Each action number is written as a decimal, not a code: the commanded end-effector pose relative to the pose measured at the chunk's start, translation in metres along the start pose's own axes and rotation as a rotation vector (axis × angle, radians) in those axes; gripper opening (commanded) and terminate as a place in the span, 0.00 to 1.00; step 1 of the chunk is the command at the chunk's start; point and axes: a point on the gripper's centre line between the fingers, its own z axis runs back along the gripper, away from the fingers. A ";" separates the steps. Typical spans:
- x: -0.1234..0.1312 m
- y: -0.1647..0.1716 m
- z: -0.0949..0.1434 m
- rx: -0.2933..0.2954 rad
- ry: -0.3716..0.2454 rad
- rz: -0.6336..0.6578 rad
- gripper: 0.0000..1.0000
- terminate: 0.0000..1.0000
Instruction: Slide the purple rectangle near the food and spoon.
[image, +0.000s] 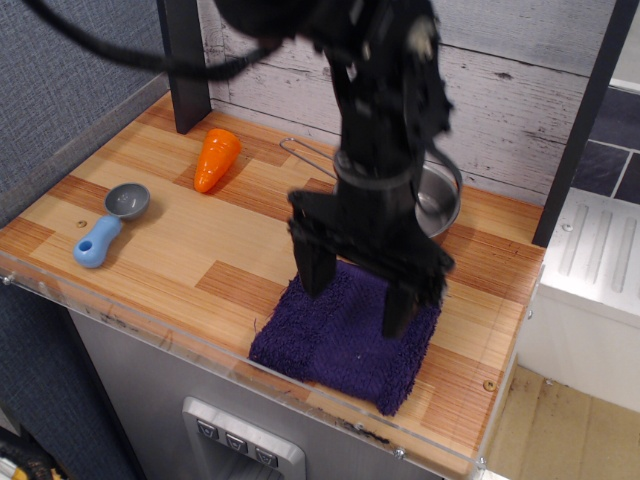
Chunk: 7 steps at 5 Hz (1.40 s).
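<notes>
Gripper: jaws spread, 2 fingers straddling towel's far part
Towel: directly below gripper, front right
Carrot, spoon: well apart, left

No words, labels, brand marks or numbers can be read on anything on the counter or around it.
</notes>
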 end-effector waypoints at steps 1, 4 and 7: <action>0.002 -0.005 -0.034 0.028 -0.072 -0.011 1.00 0.00; -0.004 0.069 -0.050 0.044 0.012 0.056 1.00 0.00; -0.018 0.137 -0.023 -0.063 -0.010 0.104 1.00 0.00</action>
